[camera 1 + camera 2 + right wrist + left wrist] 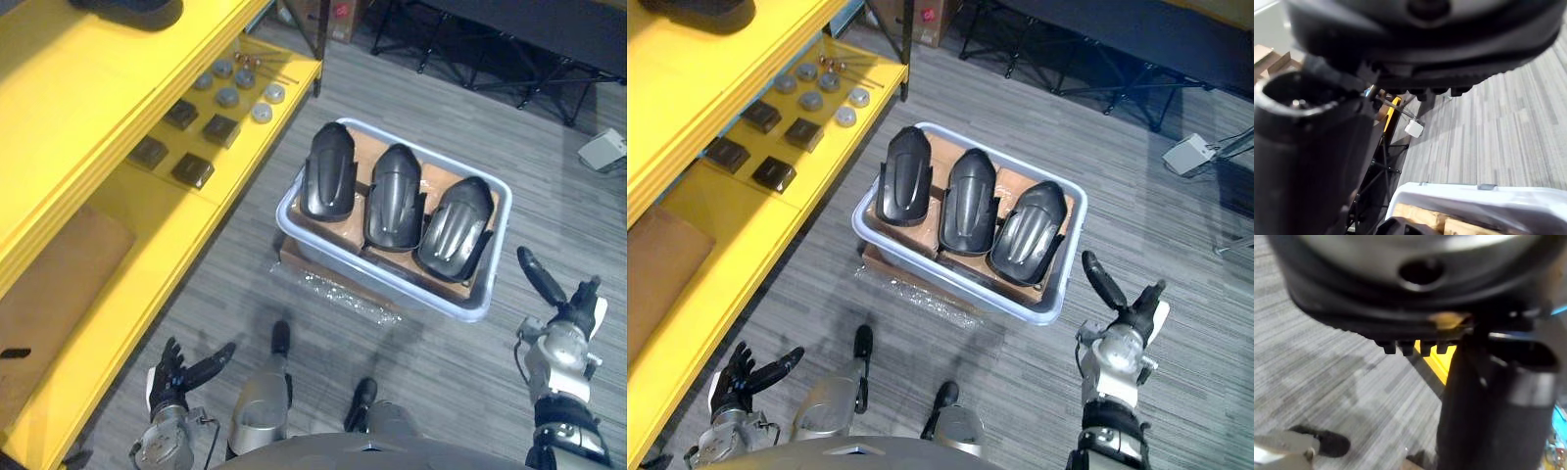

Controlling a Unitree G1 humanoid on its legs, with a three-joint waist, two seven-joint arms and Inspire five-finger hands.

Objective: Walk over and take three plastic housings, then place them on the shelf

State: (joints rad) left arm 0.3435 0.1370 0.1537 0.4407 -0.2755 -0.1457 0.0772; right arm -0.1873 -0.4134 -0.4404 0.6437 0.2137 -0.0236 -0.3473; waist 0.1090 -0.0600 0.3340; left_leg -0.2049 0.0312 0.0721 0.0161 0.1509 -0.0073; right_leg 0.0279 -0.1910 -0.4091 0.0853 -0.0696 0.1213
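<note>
Three black plastic housings lie side by side in a pale blue-grey bin on the floor: a left housing, a middle housing and a right housing. They rest on brown cardboard inside the bin. My left hand hangs low at the lower left, near the yellow shelf, fingers straight and holding nothing. My right hand is raised at the lower right, just beside the bin's right corner, fingers straight and apart from it. The bin's rim shows past my right hand in the right wrist view.
The yellow shelf's lower board carries dark square parts and several round grey caps. A brown box sits on it nearer me. A plastic-wrapped cardboard base lies under the bin. Black stand legs and a white box are farther off.
</note>
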